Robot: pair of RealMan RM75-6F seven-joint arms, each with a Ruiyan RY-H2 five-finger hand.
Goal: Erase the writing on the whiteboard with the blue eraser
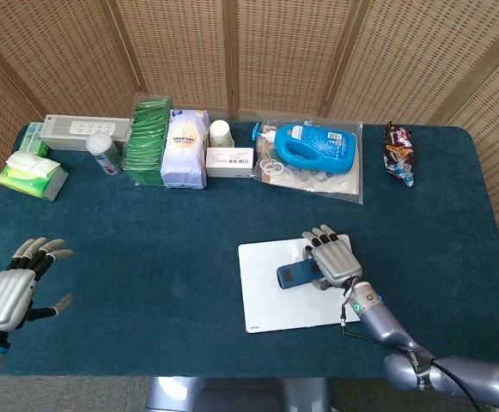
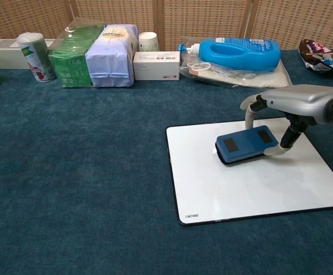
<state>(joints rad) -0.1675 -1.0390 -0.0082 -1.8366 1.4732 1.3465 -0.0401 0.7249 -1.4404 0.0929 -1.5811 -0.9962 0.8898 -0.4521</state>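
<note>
A white whiteboard (image 1: 270, 300) (image 2: 258, 189) lies flat on the blue cloth in front of my right side; I see no writing on its visible surface. The blue eraser (image 1: 295, 274) (image 2: 242, 145) sits on the board's far half, gripped at its right end by my right hand (image 1: 332, 260) (image 2: 289, 104), thumb on the near side and fingers on the far side. My left hand (image 1: 13, 287) hovers at the table's near left corner, fingers spread, holding nothing; only the head view shows it.
Along the far edge stand a white box (image 1: 82, 131), a can (image 1: 103, 153), green packets (image 1: 148, 142), a pale bag (image 1: 185, 148), a cup (image 1: 221, 131), a small box (image 1: 229, 160), a blue detergent bottle (image 1: 315, 145) and a snack pack (image 1: 398, 152). Tissues (image 1: 33, 174) lie far left.
</note>
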